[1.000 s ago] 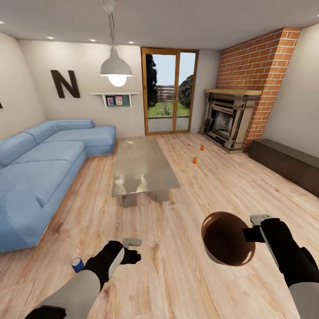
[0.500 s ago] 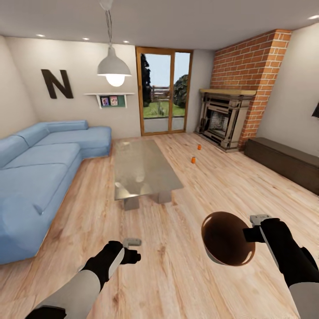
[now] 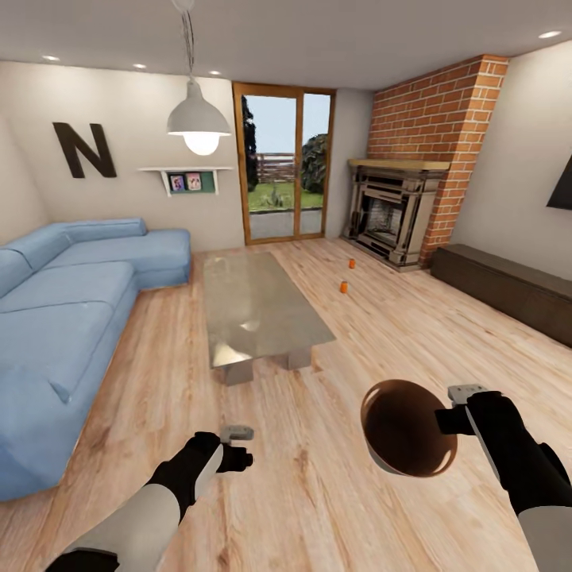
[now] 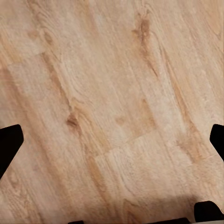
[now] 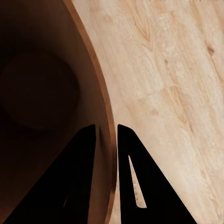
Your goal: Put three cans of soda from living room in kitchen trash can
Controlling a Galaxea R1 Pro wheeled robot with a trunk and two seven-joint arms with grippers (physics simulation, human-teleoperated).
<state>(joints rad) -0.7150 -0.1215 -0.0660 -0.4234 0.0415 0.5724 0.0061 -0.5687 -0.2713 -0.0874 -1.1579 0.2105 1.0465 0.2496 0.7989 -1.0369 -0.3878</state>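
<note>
1. Two soda cans (image 3: 343, 287) (image 3: 352, 263) standing upright on the wood floor (image 3: 318, 492) of the living room, well apart from both grippers, between the glass coffee table (image 3: 258, 306) and the brick fireplace (image 3: 393, 222); nearer can just off the table's far right corner, farther one closer to the hearth.
2. Gripping the trash can (image 3: 407, 428) by its rim with the right gripper (image 3: 454, 413): in the right wrist view, fingers (image 5: 79, 182) pinching the bin wall (image 5: 100, 107), one inside, one outside, nearly closed on it.
3. Carrying that bin off the floor, tilted, its dark orange-brown interior facing the head camera.
4. Hanging the left gripper (image 3: 238, 447) low over bare floorboards (image 4: 112, 107), empty; fingertips (image 4: 9, 144) sitting at opposite edges of the left wrist view, spread wide, touching nothing.
5. Flanking the scene: blue sectional sofa (image 3: 67, 318) along the left, dark low cabinet (image 3: 508, 290) along the right wall.
</note>
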